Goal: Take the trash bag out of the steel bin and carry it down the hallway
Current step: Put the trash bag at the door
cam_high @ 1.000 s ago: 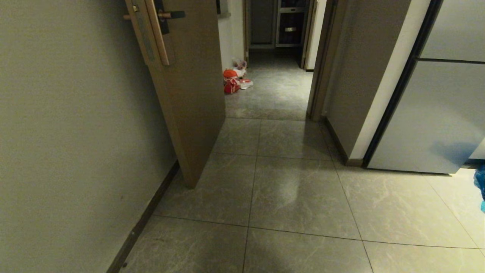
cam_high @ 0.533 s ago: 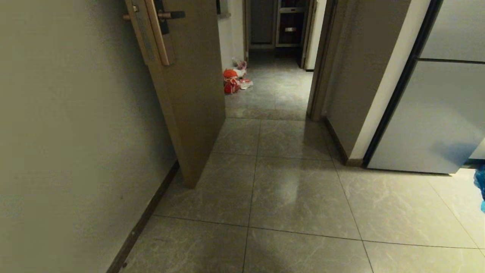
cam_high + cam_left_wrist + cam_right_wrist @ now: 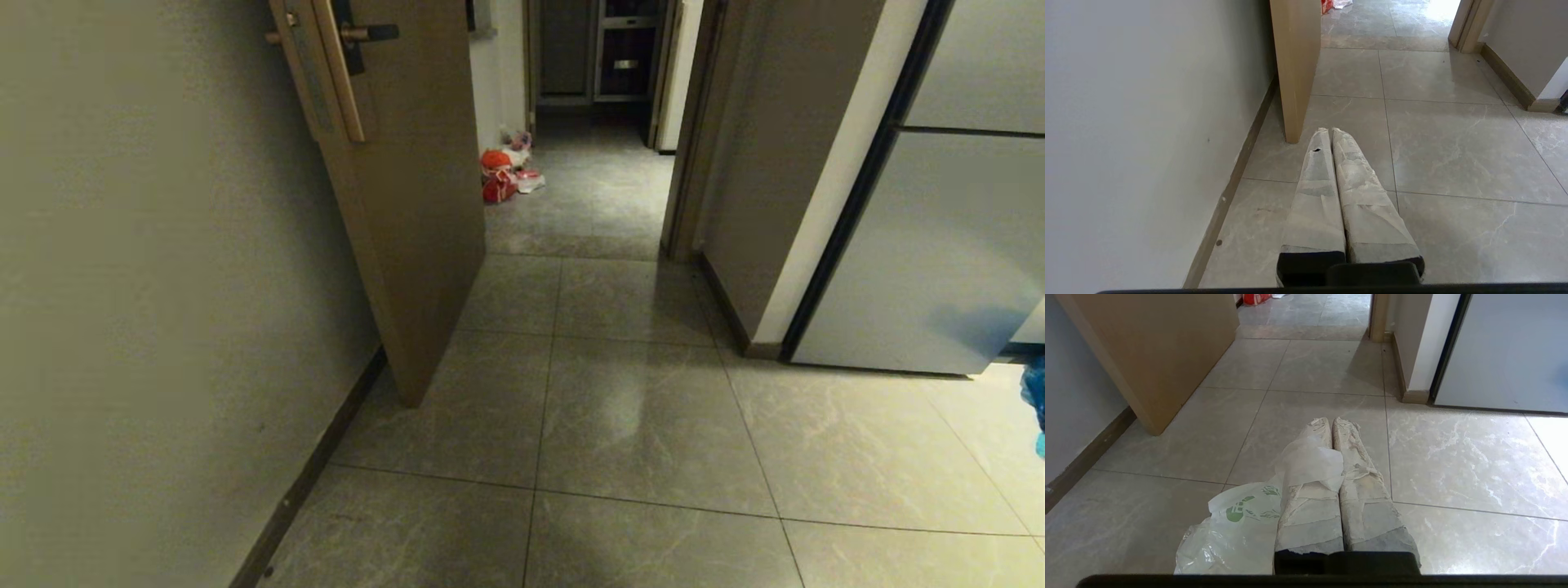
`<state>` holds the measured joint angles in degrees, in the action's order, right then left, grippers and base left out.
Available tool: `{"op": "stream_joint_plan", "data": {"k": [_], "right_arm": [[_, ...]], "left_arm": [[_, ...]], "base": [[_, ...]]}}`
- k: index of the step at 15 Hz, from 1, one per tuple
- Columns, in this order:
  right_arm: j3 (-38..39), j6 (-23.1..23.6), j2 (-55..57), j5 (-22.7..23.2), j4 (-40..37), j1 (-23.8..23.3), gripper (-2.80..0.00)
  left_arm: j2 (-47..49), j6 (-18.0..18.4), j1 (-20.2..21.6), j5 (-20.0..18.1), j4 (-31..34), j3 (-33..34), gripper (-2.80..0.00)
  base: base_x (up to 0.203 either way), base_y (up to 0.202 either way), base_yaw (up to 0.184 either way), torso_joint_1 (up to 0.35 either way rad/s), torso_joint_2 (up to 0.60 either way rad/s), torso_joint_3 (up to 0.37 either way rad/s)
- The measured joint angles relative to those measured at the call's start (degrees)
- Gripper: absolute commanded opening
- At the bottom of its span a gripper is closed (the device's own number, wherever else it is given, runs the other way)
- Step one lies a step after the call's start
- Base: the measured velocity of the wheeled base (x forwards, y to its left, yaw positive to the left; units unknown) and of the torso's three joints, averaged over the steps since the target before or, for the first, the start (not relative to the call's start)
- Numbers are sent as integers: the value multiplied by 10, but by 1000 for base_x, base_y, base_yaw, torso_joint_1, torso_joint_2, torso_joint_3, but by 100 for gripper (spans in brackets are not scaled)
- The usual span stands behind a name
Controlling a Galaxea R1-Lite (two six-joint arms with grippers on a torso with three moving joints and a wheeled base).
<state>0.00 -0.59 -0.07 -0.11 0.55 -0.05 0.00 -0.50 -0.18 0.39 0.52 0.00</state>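
The right end effector (image 3: 1332,422) is closed, its taped fingers (image 3: 1310,506) pressed together on a handle loop of the trash bag (image 3: 1237,531); a fold of the thin film drapes over one finger and the body of the bag hangs just beside and below it, green print showing through. The bag looks light, soft and crinkly, likely slippery and easy to tear, so the bunched handle is the sound place to hold it, not the flimsy wall. The left end effector (image 3: 1331,130) is also closed, empty, pointing ahead over the floor (image 3: 1437,143). Ahead of both, the tiled hallway (image 3: 588,196) runs past an open door (image 3: 408,212) close on the left side. Far down it an orange-red bag (image 3: 496,175) sits by the wall. The steel bin is not in view, so the bag is already out and being carried
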Motion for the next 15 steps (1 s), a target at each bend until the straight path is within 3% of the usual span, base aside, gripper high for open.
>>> {"op": "stream_joint_plan", "data": {"k": [7, 12, 15], "right_arm": [[0, 0, 0, 0, 0, -1, -280], [0, 0, 0, 0, 0, -1, -280], [0, 0, 0, 0, 0, 0, -280]], "left_arm": [[0, 1, 0, -1, 0, 0, -280], [0, 1, 0, -1, 0, 0, -280], [0, 1, 0, -1, 0, 0, -280]], "base": [[1, 6, -89, -2, 2, 1], [0, 0, 0, 0, 0, 0], [132, 0, 2, 4, -1, 1]]}}
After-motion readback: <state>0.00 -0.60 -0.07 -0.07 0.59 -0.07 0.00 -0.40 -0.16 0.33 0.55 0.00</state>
